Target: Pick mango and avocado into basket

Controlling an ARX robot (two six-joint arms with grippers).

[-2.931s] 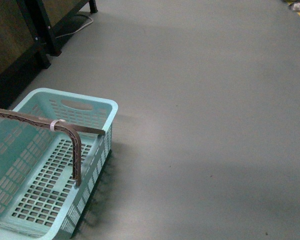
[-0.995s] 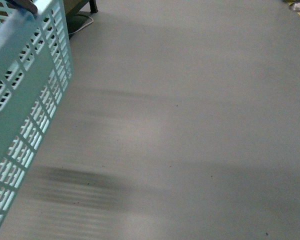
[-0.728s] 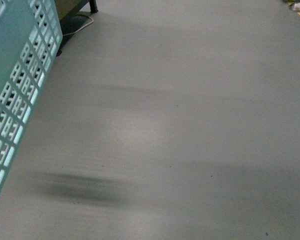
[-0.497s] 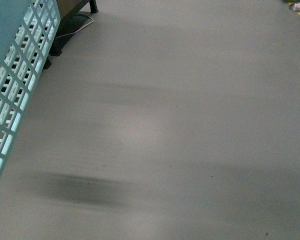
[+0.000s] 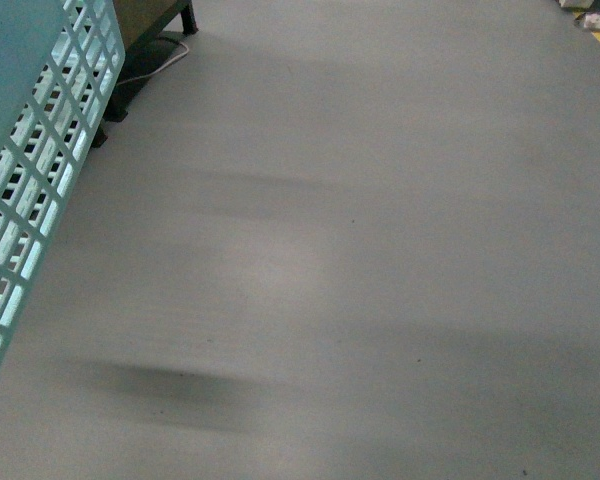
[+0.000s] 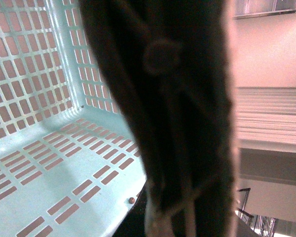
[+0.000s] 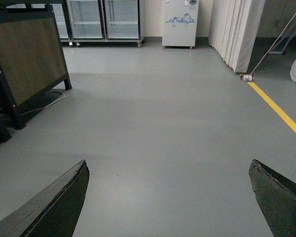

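The turquoise basket point(image 5: 30, 170) hangs lifted at the left edge of the front view, only its slotted wall showing. In the left wrist view its lattice floor point(image 6: 54, 163) looks empty, and the dark handle point(image 6: 172, 98) fills the middle right against the camera. My left gripper point(image 6: 180, 217) is shut on the basket's handle. My right gripper point(image 7: 167, 168) is open over bare grey floor, its two dark fingertips point(image 7: 69, 192) wide apart with nothing between them. The mango and the avocado are out of view.
A dark-framed wooden stand point(image 7: 24, 64) with a white cable at its foot is at the left. Glass-door fridges point(image 7: 103, 19) and a white cabinet point(image 7: 180, 22) line the far wall. A yellow floor line point(image 7: 278, 111) runs at the right.
The basket has been lifted off the floor and swung up and to the left, so only its side wall remains in the front view. The view itself has shifted slightly.
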